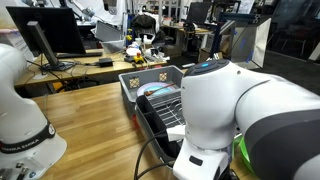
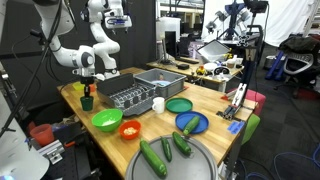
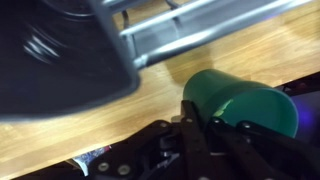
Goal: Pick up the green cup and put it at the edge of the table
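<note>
The green cup (image 2: 87,101) stands near the far left corner of the wooden table (image 2: 152,120), beside the dark dish rack (image 2: 125,95). My gripper (image 2: 87,90) holds it by its rim. In the wrist view the green cup (image 3: 245,103) fills the lower right, with my gripper's (image 3: 215,118) dark fingers closed against its side and the wooden table (image 3: 100,120) just beneath. In an exterior view my own arm (image 1: 225,115) hides the cup.
A grey bin (image 2: 160,78) stands behind the rack. A green bowl (image 2: 106,120), an orange bowl (image 2: 130,128), a green plate (image 2: 179,105), a blue plate (image 2: 192,122) and cucumbers (image 2: 153,157) lie on the table. The dish rack (image 3: 70,45) is close in the wrist view.
</note>
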Controlling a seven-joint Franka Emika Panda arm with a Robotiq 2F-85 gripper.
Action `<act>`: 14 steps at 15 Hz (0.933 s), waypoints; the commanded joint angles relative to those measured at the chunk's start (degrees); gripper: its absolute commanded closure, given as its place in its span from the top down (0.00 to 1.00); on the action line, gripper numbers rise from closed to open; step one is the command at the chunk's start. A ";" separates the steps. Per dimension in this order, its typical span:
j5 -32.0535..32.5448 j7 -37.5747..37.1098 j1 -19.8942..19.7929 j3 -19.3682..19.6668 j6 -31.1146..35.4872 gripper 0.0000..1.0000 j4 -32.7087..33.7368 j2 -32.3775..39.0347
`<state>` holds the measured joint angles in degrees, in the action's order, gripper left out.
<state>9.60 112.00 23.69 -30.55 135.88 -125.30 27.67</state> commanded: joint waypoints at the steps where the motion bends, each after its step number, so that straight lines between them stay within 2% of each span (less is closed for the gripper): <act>1: 2.76 3.61 0.76 0.68 -0.56 0.01 2.01 1.71; 11: 3.60 7.30 1.28 0.61 -0.66 0.01 5.46 6.65; 13: 3.23 7.54 1.22 0.43 -1.92 0.32 5.63 6.16; 14: 3.10 7.52 1.19 0.39 -2.06 0.37 5.54 5.93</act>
<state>12.65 117.95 24.67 -30.27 135.57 -120.61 33.55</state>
